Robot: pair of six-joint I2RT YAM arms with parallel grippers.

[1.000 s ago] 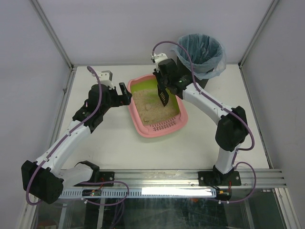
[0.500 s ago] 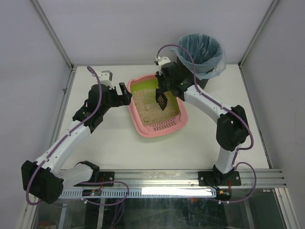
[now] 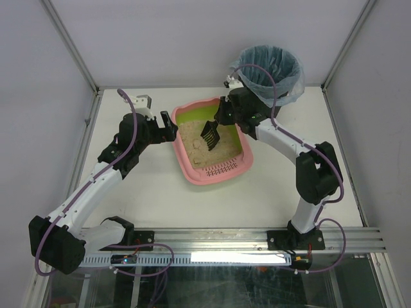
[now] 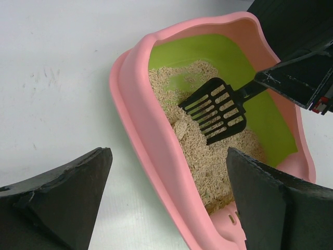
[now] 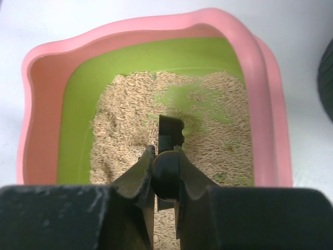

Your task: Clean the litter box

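the litter box (image 3: pixel 183 157) sits on the counter (image 3: pixel 148 192) in the middle of the top view, turned at an angle, its slotted grille (image 3: pixel 221 169) at the lower end and the bare green lining at the upper end. beige litter (image 5: pixel 125 120) is heaped toward the middle and the grille end, which leaves the green floor showing where the tool has room to come in.

the right fingers (image 5: pixel 136 179) are pinched tight on the handle of a black slotted scoop (image 4: pixel 213 112). gripping the handle end keeps the arm above the rim while only the blade reaches in. the blade is tilted down and hangs just over the litter in the upper middle of the box. whether its tip touches the grains i cannot tell. a paler lump (image 4: pixel 182 129) lies just beside the blade's lower left in the left wrist view, probably the waste it is after. the slots should let loose grains fall through.

the left fingers (image 4: pixel 57 203) are spread wide with nothing between them, parked just beside the box's left rim, likely ready to steady it against the push of the scoop. contact with the rim is not clear.

the black bin with a blue bag (image 3: pixel 282 90) stands at the upper right, close behind the right arm, a short swing for dumping.
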